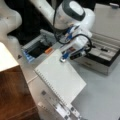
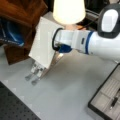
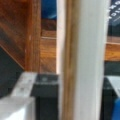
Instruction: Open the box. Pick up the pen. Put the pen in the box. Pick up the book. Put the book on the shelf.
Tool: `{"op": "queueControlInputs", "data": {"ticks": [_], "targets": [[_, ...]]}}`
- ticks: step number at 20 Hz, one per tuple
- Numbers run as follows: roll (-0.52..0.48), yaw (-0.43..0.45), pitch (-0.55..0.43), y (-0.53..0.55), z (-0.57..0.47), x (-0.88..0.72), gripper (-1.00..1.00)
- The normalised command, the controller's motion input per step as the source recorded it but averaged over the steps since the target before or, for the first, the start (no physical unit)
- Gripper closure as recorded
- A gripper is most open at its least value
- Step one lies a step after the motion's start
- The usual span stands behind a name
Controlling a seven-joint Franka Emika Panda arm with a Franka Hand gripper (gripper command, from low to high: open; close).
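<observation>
I am seeing the tool gripping the book edge, near the shelf; the pen is lying in the open box.

White book held tilted, pen in open box

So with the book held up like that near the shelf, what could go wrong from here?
The end effector grips the book only at one edge, so the tilted book may slip or swing. It hangs close to the shelf and could knock its wooden front. The box lies open with the pen inside, so a sweep could hit it.
</observation>
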Motion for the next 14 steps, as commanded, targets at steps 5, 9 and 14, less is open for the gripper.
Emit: {"op": "queueControlInputs", "data": {"ticks": [5,9,14], "targets": [[0.024,-0.219,0.149,0.07,0.45,-0.03,1.00],[0.109,-0.265,0.140,0.02,0.58,-0.12,1.00],[0.174,-0.351,0.089,-0.02,0.55,-0.20,1.00]]}}
